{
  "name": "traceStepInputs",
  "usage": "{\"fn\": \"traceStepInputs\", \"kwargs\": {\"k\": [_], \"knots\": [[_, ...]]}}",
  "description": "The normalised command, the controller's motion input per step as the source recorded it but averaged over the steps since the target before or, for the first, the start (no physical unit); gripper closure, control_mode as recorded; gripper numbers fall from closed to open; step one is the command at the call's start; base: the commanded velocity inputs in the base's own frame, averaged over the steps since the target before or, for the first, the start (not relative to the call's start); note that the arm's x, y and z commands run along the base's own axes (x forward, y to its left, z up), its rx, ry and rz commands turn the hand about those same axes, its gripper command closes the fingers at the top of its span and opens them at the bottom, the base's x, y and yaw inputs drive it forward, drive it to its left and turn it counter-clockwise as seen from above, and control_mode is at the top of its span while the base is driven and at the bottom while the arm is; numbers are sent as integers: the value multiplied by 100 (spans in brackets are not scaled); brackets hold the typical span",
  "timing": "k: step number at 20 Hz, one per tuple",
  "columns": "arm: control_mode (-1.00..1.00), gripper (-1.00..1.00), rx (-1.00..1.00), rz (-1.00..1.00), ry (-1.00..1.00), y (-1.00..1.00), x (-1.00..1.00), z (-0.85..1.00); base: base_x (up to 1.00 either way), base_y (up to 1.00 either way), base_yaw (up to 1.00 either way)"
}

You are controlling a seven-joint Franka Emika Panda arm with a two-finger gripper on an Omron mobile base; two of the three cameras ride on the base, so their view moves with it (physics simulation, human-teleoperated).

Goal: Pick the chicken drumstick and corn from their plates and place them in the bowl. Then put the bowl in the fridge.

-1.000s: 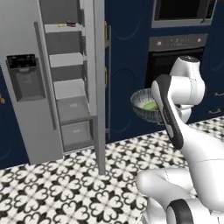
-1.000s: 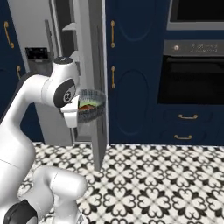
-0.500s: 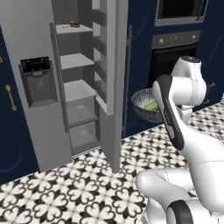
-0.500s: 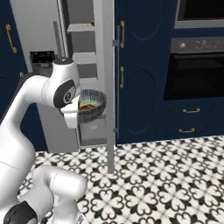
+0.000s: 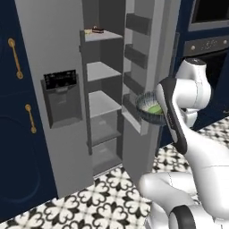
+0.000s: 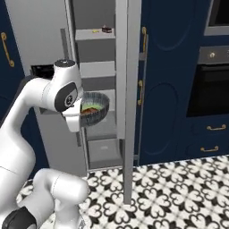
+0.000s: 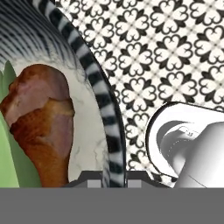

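With the chicken drumstick (image 7: 41, 131) and corn (image 5: 154, 108) already inside, my gripper (image 7: 115, 177) holds the bowl (image 6: 95, 108) by its rim, and only setting it into the open fridge (image 5: 105, 103) is left.

We see a reddish-brown chicken drumstick (image 7: 41, 127) in a dark, striped-rimmed round bowl (image 7: 98, 87) beside green corn husk (image 7: 11, 157), a grey steel fridge (image 5: 58, 53), navy cabinets (image 6: 170, 67), and black-and-white patterned floor tiles (image 6: 179, 192).

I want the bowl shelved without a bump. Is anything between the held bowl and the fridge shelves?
The open fridge door, edge-on, with its door bins, stands beside the bowl held at its rim by the gripper. The middle shelves look bare; small items sit on the top one.
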Motion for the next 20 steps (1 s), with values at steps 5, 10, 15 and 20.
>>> {"fn": "traceStepInputs", "kwargs": {"k": [5,10,15,20], "knots": [[100,100,0,0,0,0,0,0,96,23,4],[100,100,0,0,0,0,0,0,70,3,13],[100,100,0,0,0,0,0,0,25,0,12],[100,100,0,0,0,0,0,0,51,-35,28]]}}
